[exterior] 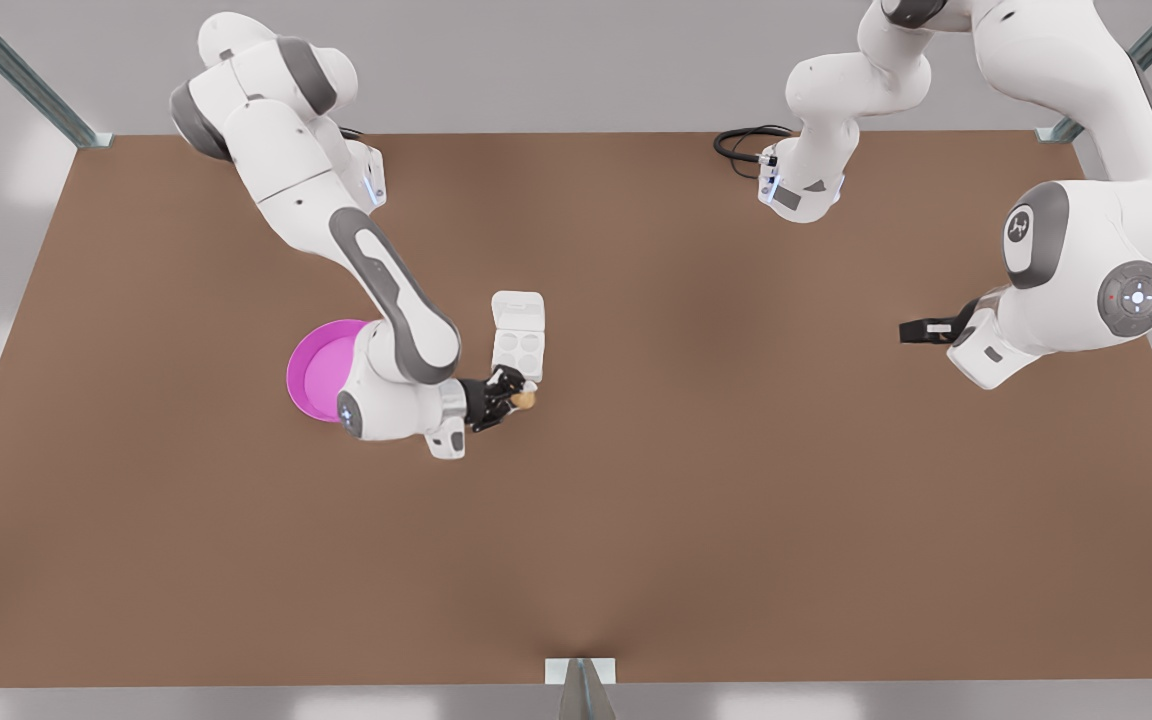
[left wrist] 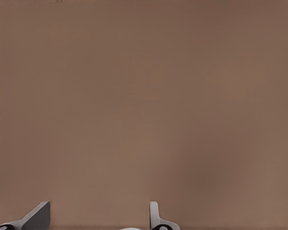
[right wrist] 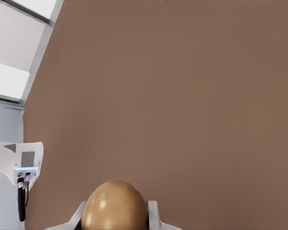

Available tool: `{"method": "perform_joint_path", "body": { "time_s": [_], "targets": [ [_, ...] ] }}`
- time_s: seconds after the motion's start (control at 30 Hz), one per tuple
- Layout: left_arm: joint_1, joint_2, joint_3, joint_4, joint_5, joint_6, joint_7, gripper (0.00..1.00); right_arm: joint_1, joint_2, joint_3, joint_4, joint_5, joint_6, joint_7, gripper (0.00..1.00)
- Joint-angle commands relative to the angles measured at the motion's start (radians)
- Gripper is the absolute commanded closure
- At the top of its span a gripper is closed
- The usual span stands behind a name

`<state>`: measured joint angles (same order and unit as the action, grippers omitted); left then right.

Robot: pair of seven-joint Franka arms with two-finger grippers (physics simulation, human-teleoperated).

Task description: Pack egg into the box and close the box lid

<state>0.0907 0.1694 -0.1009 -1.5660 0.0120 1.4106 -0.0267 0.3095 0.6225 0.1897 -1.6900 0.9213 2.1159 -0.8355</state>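
The tan-brown egg [exterior: 526, 399] is held in my right gripper [exterior: 514, 396], which is shut on it just in front of the box's near edge, on the front view's left. In the right wrist view the egg [right wrist: 114, 207] sits between the two fingers [right wrist: 154, 216] above bare table. The white box [exterior: 519, 353] lies open, its four cups empty. The box lid [exterior: 519, 311] lies flat on the far side of the cups. My left gripper [exterior: 908, 331] waits over the table at the front view's right. It is open [left wrist: 98, 221] with nothing between its fingers.
A round pink plate [exterior: 319, 372] lies behind the right arm's wrist, partly covered by it. A black cable [exterior: 744, 143] coils at the table's far edge by an arm base. Brown table stretches widely between the two arms and toward the near edge.
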Motion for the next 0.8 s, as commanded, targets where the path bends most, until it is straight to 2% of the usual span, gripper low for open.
{"method": "perform_joint_path", "body": {
  "time_s": [0.0,0.13,0.43,0.77],
  "targets": [
    [0.000,-0.001,0.000,0.000,0.003,0.001,-0.006,0.00,0.017,0.000,0.000,-0.007,0.039,0.121,-0.425,0.55],
    [0.001,0.001,0.000,0.000,0.003,0.002,-0.007,0.00,0.026,-0.027,0.008,-0.053,0.105,0.185,-0.718,0.55],
    [0.003,-0.001,0.000,0.001,0.005,0.008,-0.007,0.00,0.054,-0.104,0.036,-0.237,0.422,0.285,-1.467,0.55],
    [0.000,-0.002,-0.005,-0.003,0.026,0.033,-0.004,0.00,0.034,-0.127,0.085,-0.353,0.561,0.257,-1.662,0.55]
  ]
}}
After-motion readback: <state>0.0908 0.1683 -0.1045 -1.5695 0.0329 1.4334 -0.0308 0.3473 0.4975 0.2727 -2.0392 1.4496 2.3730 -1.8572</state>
